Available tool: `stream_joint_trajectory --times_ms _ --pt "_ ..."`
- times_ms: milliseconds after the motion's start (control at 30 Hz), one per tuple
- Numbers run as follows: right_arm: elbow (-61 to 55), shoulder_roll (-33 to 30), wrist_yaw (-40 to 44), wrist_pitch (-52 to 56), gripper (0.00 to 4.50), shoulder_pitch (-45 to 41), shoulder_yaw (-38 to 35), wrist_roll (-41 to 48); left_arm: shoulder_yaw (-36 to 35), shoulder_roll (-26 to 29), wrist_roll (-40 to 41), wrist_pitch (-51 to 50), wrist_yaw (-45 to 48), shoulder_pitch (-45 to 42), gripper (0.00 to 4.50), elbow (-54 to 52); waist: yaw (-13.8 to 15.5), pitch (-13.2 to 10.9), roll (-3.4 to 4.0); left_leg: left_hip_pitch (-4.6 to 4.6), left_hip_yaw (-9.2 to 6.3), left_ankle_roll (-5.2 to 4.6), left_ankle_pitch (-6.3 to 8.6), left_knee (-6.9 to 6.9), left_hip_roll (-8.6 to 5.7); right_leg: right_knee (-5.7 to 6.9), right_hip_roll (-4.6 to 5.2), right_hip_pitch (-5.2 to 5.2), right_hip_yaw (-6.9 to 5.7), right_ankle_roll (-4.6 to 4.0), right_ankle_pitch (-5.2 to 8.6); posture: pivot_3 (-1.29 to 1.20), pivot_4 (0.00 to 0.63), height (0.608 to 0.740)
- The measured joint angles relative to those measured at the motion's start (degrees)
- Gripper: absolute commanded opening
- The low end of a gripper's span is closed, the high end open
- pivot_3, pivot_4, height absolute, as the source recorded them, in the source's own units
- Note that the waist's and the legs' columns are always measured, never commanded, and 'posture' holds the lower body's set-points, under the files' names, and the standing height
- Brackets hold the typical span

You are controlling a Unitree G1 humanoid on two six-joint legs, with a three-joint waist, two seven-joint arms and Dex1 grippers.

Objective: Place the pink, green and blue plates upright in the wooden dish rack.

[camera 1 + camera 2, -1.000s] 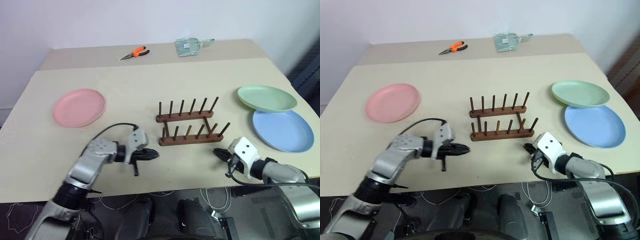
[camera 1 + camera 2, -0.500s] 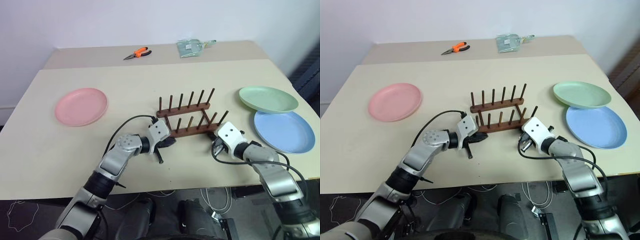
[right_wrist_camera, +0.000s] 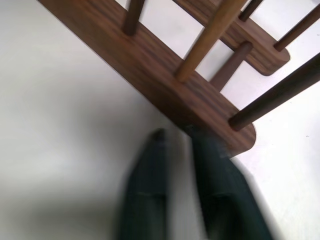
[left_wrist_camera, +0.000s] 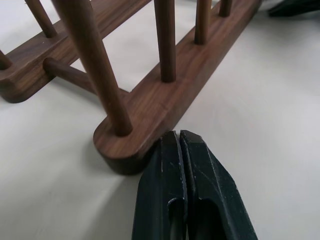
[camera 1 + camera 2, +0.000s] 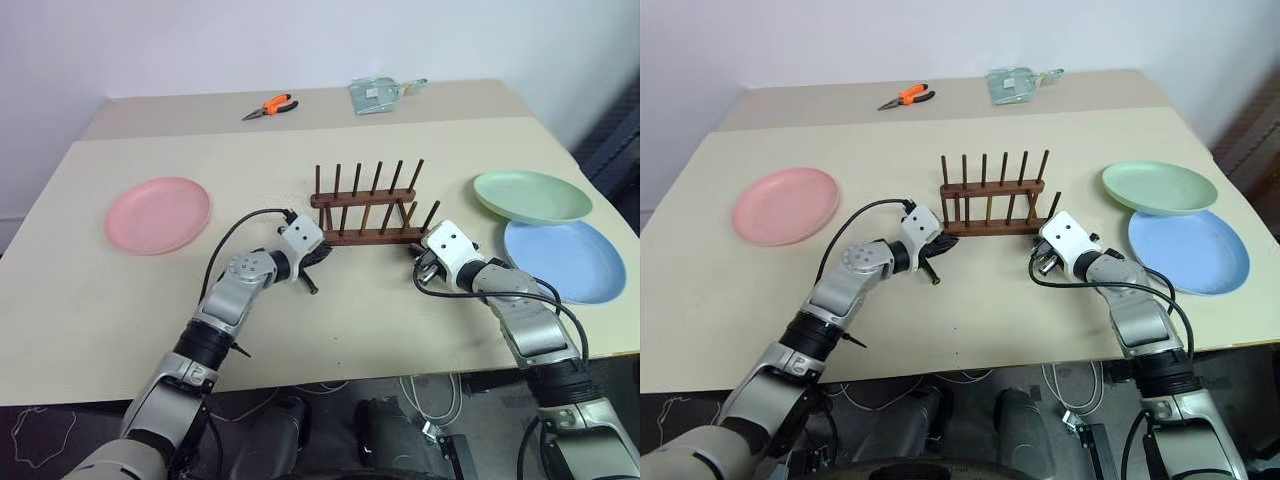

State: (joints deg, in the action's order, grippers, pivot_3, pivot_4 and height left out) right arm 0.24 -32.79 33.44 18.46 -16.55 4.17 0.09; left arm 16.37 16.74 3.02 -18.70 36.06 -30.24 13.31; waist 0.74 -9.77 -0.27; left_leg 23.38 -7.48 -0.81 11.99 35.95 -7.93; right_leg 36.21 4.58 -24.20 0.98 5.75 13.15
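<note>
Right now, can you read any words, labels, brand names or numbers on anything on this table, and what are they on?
None can be read.
Clear packet at the table's far edge: whether it carries print is too small to tell.
Plates, wooden dish rack, orange-handled pliers: no markings visible.

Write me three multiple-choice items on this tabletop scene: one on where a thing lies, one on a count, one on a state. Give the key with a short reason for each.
1. Where does the green plate lie?
A. Standing in the wooden dish rack
B. Overlapping the far rim of the blue plate
C. On top of the pink plate

2. How many plates stand in the rack?
A. None
B. One
C. Three

3. How are the left gripper's fingers?
A. Spread around a peg
B. Closed on a plate
C. Shut together at the end of the rack's near rail

Key: 1 B, the green rim covers the blue plate's far edge. 2 A, all the pegs stand bare and the three plates lie flat on the table. 3 C, the left wrist view shows both fingers pressed together at the rail's end.
</note>
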Motion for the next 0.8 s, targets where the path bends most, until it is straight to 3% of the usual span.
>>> stream_joint_trajectory --times_ms 33,133,200,600,800 --pt "-2.32 -0.25 1.01 0.09 2.87 1.25 -0.37 0.9 -1.1 0.99 0.69 -1.32 0.25 1.77 0.81 -2.78 -0.36 0.0 0.0 0.02 0.01 0.0 0.01 -0.06 0.0 0.0 0.0 -0.08 0.05 0.0 0.0 0.0 0.15 0.729" --pt "-8.22 -1.63 3.54 0.37 4.42 4.61 -0.63 2.57 -7.4 2.21 4.86 -6.52 -0.42 6.09 2.26 -8.19 -0.85 -0.04 0.02 0.04 -0.01 0.01 0.01 -0.14 0.02 0.02 -0.01 -0.18 0.03 0.0 0.01 0.0 0.15 0.729" --pt "-11.35 -1.82 4.44 0.75 4.5 5.63 -0.62 3.36 -13.39 2.0 7.33 -10.01 -4.28 6.52 3.24 -10.59 -0.72 -0.07 -0.01 0.09 -0.04 0.02 0.01 -0.05 0.02 0.03 -0.02 -0.17 0.0 0.0 0.0 0.0 0.15 0.729" --pt "-13.25 -1.02 7.16 2.52 4.5 4.43 0.23 5.61 -51.51 -2.91 8.86 -22.77 -49.31 -2.49 3.24 -11.11 0.1 -0.09 -0.16 0.09 -0.03 0.13 0.06 0.04 -0.03 0.01 -0.01 -0.11 -0.05 0.09 -0.04 0.0 0.15 0.729" --pt "-13.23 0.14 7.06 2.31 4.5 3.31 0.47 5.93 -60.48 -6.42 16.15 -30.82 -54.96 -4.52 3.24 -10.08 0.25 -0.11 -0.32 0.09 -0.05 0.17 0.09 0.12 -0.05 0.01 0.0 -0.05 -0.1 0.13 -0.07 0.0 0.15 0.729"
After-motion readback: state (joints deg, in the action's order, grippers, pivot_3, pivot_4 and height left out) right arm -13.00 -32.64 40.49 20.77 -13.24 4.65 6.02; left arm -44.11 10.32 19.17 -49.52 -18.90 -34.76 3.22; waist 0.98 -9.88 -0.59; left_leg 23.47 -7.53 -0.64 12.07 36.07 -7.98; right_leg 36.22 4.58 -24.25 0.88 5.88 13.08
